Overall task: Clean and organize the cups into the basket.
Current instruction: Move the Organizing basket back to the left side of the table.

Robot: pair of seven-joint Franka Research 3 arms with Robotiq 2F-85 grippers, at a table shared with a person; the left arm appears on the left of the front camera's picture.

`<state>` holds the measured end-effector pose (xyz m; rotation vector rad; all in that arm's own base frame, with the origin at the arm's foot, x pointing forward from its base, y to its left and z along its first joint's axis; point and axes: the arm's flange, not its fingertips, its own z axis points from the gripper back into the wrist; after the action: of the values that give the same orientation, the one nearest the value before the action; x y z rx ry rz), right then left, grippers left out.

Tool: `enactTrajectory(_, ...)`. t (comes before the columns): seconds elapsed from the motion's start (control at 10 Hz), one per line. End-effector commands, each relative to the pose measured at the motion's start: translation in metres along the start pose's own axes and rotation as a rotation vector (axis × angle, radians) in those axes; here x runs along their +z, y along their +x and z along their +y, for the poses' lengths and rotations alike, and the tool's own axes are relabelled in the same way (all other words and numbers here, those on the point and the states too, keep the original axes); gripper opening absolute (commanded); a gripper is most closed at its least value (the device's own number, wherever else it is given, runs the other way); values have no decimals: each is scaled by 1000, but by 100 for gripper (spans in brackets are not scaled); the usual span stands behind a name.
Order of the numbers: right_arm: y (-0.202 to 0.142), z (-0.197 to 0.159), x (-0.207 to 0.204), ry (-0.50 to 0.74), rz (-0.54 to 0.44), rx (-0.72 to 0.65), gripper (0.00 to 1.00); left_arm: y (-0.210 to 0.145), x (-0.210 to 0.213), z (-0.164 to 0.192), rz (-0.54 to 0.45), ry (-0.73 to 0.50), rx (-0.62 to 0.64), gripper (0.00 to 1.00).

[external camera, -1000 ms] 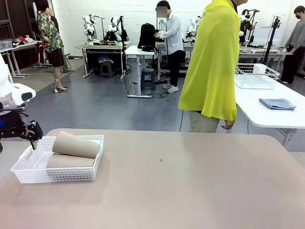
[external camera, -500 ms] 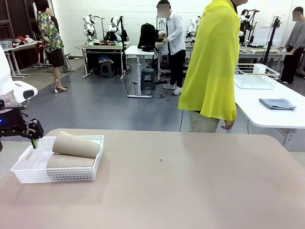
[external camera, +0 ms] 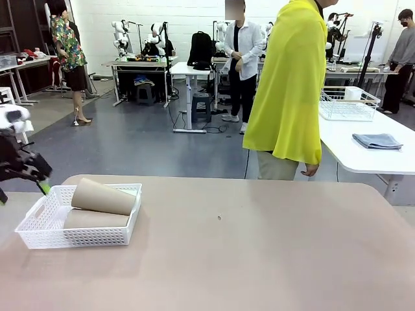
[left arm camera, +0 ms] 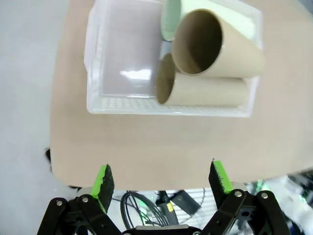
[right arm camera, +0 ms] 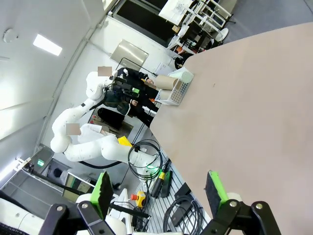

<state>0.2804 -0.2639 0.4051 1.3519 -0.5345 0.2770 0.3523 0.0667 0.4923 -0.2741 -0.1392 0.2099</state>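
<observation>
The white lattice basket (external camera: 45,234) sits at the table's left end with two tan cups lying in it, one (external camera: 104,196) resting on top of the other (external camera: 97,219). From the left wrist view, the basket (left arm camera: 122,105) holds the upper tan cup (left arm camera: 220,49), the lower tan cup (left arm camera: 205,90) and a pale mint green cup (left arm camera: 171,19) behind them. My left gripper (left arm camera: 161,178) is open and empty, hanging off the table's left edge, apart from the basket; it appears as the left gripper (external camera: 23,191) at the picture's left side. My right gripper (right arm camera: 159,188) is open and empty over the table's near edge.
A person in a yellow top (external camera: 288,84) stands at the table's far side with hands down. A white side table at the right carries a wire basket (external camera: 347,103) and a folded grey cloth (external camera: 377,140). The tan tabletop (external camera: 259,246) stretches bare to the right of the basket.
My left gripper has risen a little and turned, still open. The cups and basket have not moved.
</observation>
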Motion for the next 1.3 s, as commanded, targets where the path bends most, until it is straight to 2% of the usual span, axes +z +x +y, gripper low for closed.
enactTrajectory(0.0, -3, 2, -2, -14, 1, -6, 100, 22, 24, 58, 202, -452, -73, 100)
enactTrajectory(0.2, -3, 2, -2, -14, 1, -6, 100, 26, 37, 112, 198, -764, -107, 100)
enactTrajectory(0.4, -3, 2, -2, -14, 1, -6, 100, 26, 56, 164, 218, -981, -115, 100)
enactTrajectory(0.6, -3, 2, -2, -14, 1, -6, 100, 24, 61, 208, 192, -1080, -78, 100)
enactTrajectory(0.8, -3, 2, -2, -14, 1, -6, 100, 18, 59, 244, 153, -1107, -47, 100)
enactTrajectory(1.2, -3, 2, -2, -14, 1, -6, 100, 24, 46, 280, 120, -1119, 35, 100)
